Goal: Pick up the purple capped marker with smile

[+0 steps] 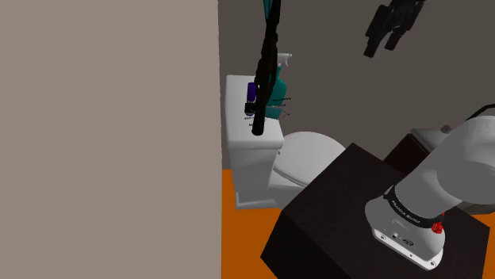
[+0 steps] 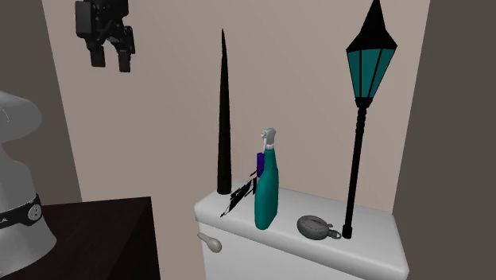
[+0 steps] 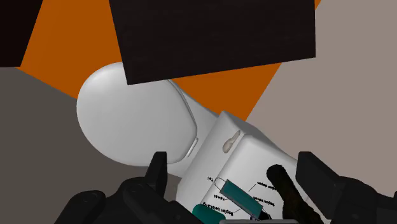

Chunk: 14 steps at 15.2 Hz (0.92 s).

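Observation:
The purple capped marker (image 1: pixel 251 91) stands upright on the white toilet tank (image 1: pixel 238 135), right beside a teal spray bottle (image 1: pixel 278 101). In the second exterior view the marker (image 2: pixel 259 162) peeks out from behind the spray bottle (image 2: pixel 266 191), with only its purple top showing. My black gripper (image 1: pixel 382 44) hangs high in the air, well above the tank and off to the shoulder view's right. It is open (image 2: pixel 111 60) and holds nothing. In the wrist view the gripper (image 3: pixel 236 170) looks down on the tank lid (image 3: pixel 254 149) and the spray bottle (image 3: pixel 243 197).
A tall black cone (image 2: pixel 224 119) and a black lamp post with a teal lantern (image 2: pixel 362 119) stand on the tank (image 2: pixel 373 243), with a grey round object (image 2: pixel 314 227) between them. The toilet seat (image 3: pixel 133 121), the dark stand (image 1: pixel 333 214) and an orange floor (image 1: pixel 246 238) lie below.

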Each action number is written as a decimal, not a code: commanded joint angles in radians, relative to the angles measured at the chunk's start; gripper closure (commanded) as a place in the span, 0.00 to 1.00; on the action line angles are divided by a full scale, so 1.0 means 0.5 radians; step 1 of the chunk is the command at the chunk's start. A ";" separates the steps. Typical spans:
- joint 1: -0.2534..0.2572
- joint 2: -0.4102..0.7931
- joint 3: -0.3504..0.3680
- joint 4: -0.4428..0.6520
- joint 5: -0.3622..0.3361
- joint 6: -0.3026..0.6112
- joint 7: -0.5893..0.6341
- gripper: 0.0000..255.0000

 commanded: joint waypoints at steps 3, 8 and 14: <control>0.016 0.137 -0.005 0.015 0.006 0.107 -0.015 0.00; 0.058 0.499 -0.016 0.100 0.026 0.348 -0.056 0.00; 0.101 0.957 -0.019 0.287 0.061 0.575 -0.115 0.00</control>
